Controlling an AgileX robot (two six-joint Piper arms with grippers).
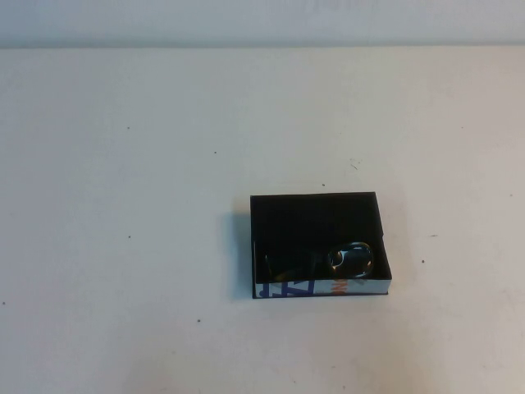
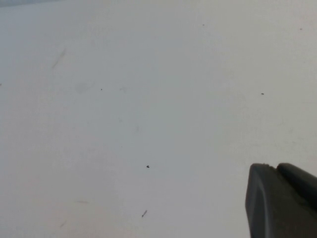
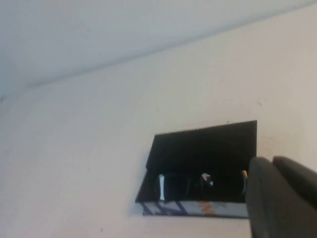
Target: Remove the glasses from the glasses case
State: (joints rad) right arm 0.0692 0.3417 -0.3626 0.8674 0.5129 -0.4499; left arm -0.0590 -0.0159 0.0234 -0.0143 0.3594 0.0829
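Observation:
The glasses case (image 1: 289, 288) is a shallow black open box with a white front edge and blue lettering, right of the table's middle. The dark glasses (image 1: 351, 259) lie inside it along the front wall, one lens glinting. In the right wrist view the case (image 3: 188, 208) and the glasses (image 3: 198, 184) show just beside my right gripper (image 3: 270, 159), which is shut, empty and apart from the case. My left gripper (image 2: 275, 166) is shut and empty over bare table. Neither arm shows in the high view.
The white table (image 1: 131, 205) has only small dark specks. A pale wall (image 1: 262, 20) runs along its far edge.

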